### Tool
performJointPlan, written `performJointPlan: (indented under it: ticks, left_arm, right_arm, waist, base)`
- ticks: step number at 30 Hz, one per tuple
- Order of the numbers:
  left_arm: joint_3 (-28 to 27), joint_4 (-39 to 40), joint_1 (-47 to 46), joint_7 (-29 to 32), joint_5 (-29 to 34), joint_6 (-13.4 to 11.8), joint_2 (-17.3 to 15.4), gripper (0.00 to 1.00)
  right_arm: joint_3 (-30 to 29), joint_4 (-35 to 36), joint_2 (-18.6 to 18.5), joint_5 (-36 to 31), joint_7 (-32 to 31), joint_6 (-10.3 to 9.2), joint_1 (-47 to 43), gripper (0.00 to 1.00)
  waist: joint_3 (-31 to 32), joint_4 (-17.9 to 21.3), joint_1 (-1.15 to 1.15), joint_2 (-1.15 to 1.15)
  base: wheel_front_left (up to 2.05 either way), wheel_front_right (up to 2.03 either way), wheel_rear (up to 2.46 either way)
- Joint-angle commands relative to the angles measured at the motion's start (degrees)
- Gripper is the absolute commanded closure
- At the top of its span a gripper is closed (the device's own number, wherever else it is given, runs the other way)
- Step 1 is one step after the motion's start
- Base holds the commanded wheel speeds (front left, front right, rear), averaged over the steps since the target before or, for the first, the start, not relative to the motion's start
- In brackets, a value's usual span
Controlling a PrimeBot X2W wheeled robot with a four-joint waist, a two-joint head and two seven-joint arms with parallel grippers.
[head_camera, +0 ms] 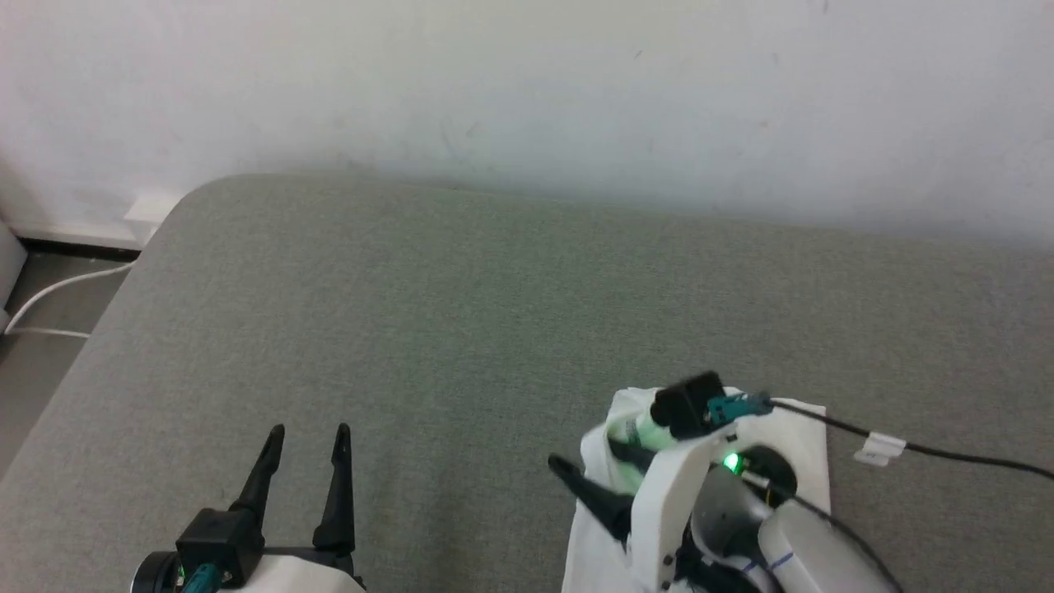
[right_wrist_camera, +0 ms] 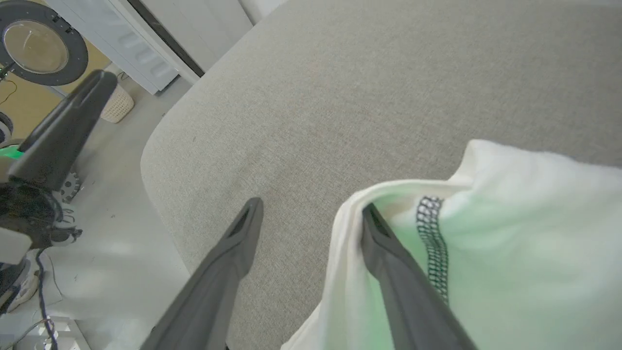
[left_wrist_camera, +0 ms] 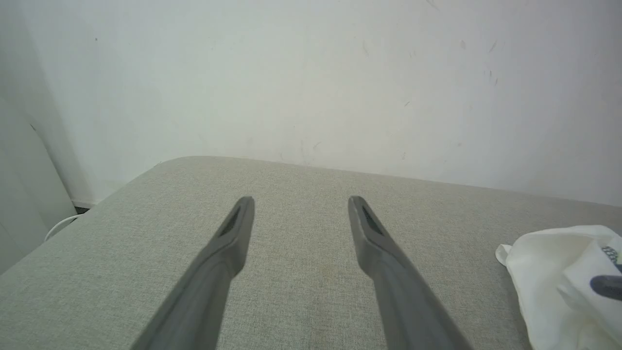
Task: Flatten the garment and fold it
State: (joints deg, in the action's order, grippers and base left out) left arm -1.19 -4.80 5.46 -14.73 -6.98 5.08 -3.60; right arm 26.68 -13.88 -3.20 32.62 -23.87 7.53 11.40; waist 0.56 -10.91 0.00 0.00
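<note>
Right gripper [right_wrist_camera: 312, 205], jaws parted, astride garment [right_wrist_camera: 510, 233]

Garment [right_wrist_camera: 510, 233]: 1
Grippers: 2 (left gripper [head_camera: 310, 430], right gripper [right_wrist_camera: 312, 205])
Dark fingers [left_wrist_camera: 218, 272]: 4, two per gripper
Grey padded surface [head_camera: 461, 313]: 1
White floor cable [head_camera: 62, 282]: 1
Black cable [head_camera: 955, 453]: 1
White cable tag [head_camera: 879, 449]: 1
Pale basket [right_wrist_camera: 116, 104]: 1

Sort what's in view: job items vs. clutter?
Job:
- garment, bunched, not yet flat
- right gripper, open, one finger against the garment's fold
- left gripper, open, apart from the garment
- grey padded surface

Lying about:
- white cable on the floor
- basket on the floor
- white cabinet
</note>
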Motion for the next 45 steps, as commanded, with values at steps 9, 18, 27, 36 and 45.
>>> performJointPlan:
  ticks: [9,18,27,36,45]
  left_arm:
    - [-0.3,2.5,-0.7,-0.3,0.9,0.5,0.4,0.00]
    - [0.3,4.0,-0.3,-0.3,0.9,-0.1,0.6,0.00]
    - [0.1,3.7,-0.3,-0.3,0.9,-0.1,0.6,0.00]
    - [0.2,4.3,-0.7,-0.3,0.9,0.0,0.7,0.00]
    - [1.0,4.8,-0.6,-0.3,1.0,-0.1,0.7,0.00]
  right_arm:
    - [-5.8,7.3,-10.6,-13.6,11.8,-0.04,9.4,0.00]
    - [-15.8,8.6,-16.3,-15.7,18.7,-0.04,4.5,0.00]
    - [-14.9,13.6,-18.6,-11.1,12.9,-0.04,-1.8,0.00]
    - [-21.9,19.4,-16.6,-14.9,17.9,-0.04,-7.2,0.00]
    - [-30.6,18.6,-6.9,-18.4,26.5,-0.04,-16.8,0.00]
  waist:
    - [1.1,4.8,0.00,0.00]
    - [0.3,7.5,0.00,0.00]
    - [-0.7,8.7,0.00,0.00]
    - [-1.1,8.2,0.00,0.00]
    - [-1.3,7.6,0.00,0.00]
  base:
    - [0.00,0.00,0.00]
    - [0.00,0.00,0.00]
    - [0.00,0.00,0.00]
    - [0.00,0.00,0.00]
    - [0.00,0.00,0.00]
